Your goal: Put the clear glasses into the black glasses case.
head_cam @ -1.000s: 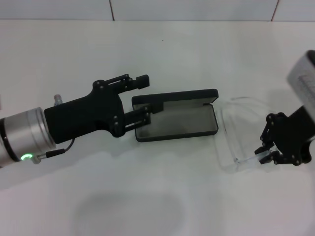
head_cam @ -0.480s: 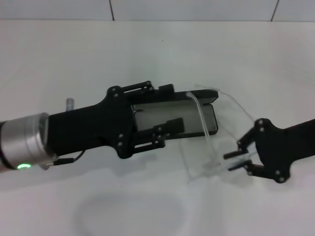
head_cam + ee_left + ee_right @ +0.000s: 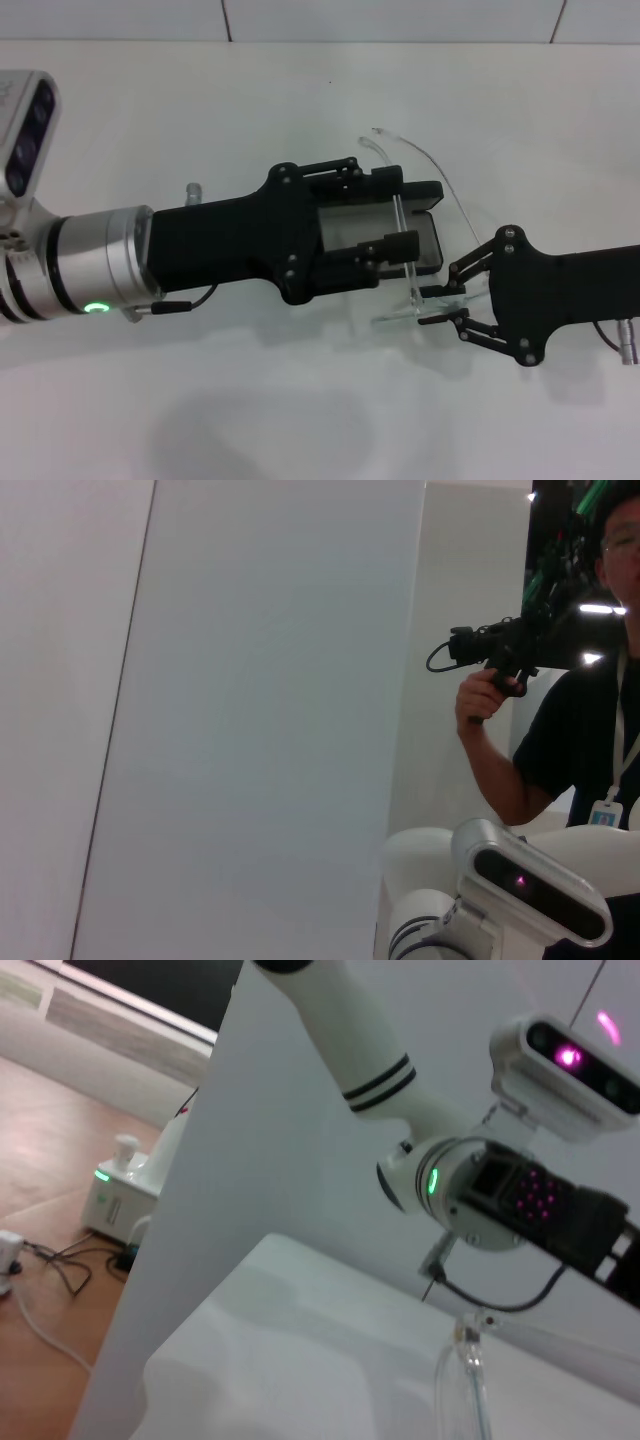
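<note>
The black glasses case [image 3: 428,193] lies open at the table's middle, its grey lining mostly covered by my left gripper [image 3: 394,212]. That gripper reaches over the case from the left, open, with one finger along each long side. My right gripper [image 3: 437,306] comes in from the right, shut on the clear glasses [image 3: 413,288]. It holds them lifted and tilted over the case's right end, one thin arm arching up behind the case. In the right wrist view a clear piece of the glasses [image 3: 465,1370] shows close by, with the left arm's wrist [image 3: 470,1190] behind it.
The white table [image 3: 300,100] runs back to a tiled wall. The left wrist view shows a white panel and a person [image 3: 575,730] holding a camera beyond the table.
My left gripper has slid to the right along the case. The right gripper has carried the glasses left, from the table beside the case to above its right end.
</note>
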You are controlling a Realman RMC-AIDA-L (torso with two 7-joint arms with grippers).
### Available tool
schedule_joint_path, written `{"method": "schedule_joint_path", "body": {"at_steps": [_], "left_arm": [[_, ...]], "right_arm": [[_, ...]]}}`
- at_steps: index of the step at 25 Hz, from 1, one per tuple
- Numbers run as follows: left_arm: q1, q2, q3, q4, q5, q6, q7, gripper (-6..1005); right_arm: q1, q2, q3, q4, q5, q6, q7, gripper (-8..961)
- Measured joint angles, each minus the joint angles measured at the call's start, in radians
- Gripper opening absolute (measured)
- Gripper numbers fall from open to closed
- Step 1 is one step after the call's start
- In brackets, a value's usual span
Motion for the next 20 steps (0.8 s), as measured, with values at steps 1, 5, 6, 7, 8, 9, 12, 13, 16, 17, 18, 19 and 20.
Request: {"method": "schedule_joint_path", "body": {"at_steps": [1, 5, 6, 7, 8, 9, 12, 13, 16, 17, 18, 19, 20], "left_arm": [[-0.003, 0.0, 0.0, -0.001, 0.001, -0.005, 0.0, 623], [-0.01, -0.001, 0.003, -0.003, 0.012, -0.032, -0.009, 623], [-0.01, -0.002, 0.004, -0.004, 0.02, -0.034, -0.013, 623], [-0.011, -0.002, 0.004, -0.004, 0.029, -0.035, -0.021, 623], [-0.011, -0.002, 0.004, -0.004, 0.035, -0.035, -0.027, 623], [-0.013, -0.002, 0.005, -0.004, 0.042, -0.035, -0.034, 623], [-0.018, -0.002, 0.005, -0.005, 0.063, -0.037, -0.053, 623], [-0.021, -0.003, 0.005, -0.005, 0.07, -0.037, -0.058, 623], [-0.025, -0.004, 0.006, -0.006, 0.089, -0.037, -0.074, 623], [-0.027, -0.004, 0.006, -0.007, 0.096, -0.037, -0.081, 623], [-0.03, -0.004, 0.007, -0.007, 0.104, -0.037, -0.088, 623], [-0.032, -0.004, 0.007, -0.008, 0.11, -0.037, -0.095, 623], [-0.035, -0.004, 0.007, -0.008, 0.115, -0.037, -0.101, 623]], "right_arm": [[0.0, 0.0, -0.001, 0.002, 0.002, 0.0, -0.003, 132], [-0.005, 0.0, -0.025, 0.018, 0.039, -0.001, -0.062, 134], [-0.007, 0.0, -0.033, 0.021, 0.05, -0.001, -0.08, 135], [-0.007, 0.0, -0.037, 0.021, 0.053, -0.002, -0.089, 136], [-0.008, 0.0, -0.041, 0.021, 0.057, -0.002, -0.097, 136], [-0.007, 0.0, -0.046, 0.022, 0.061, -0.003, -0.106, 137], [-0.008, 0.002, -0.064, 0.023, 0.082, -0.004, -0.134, 139], [-0.009, 0.002, -0.068, 0.025, 0.089, -0.004, -0.146, 139], [-0.01, 0.002, -0.075, 0.03, 0.097, -0.004, -0.165, 141], [-0.011, 0.002, -0.087, 0.032, 0.101, -0.004, -0.171, 142], [-0.011, 0.002, -0.088, 0.032, 0.102, -0.004, -0.172, 142], [-0.011, 0.002, -0.094, 0.033, 0.107, -0.004, -0.174, 143], [-0.011, 0.002, -0.096, 0.034, 0.109, -0.004, -0.176, 144]]}}
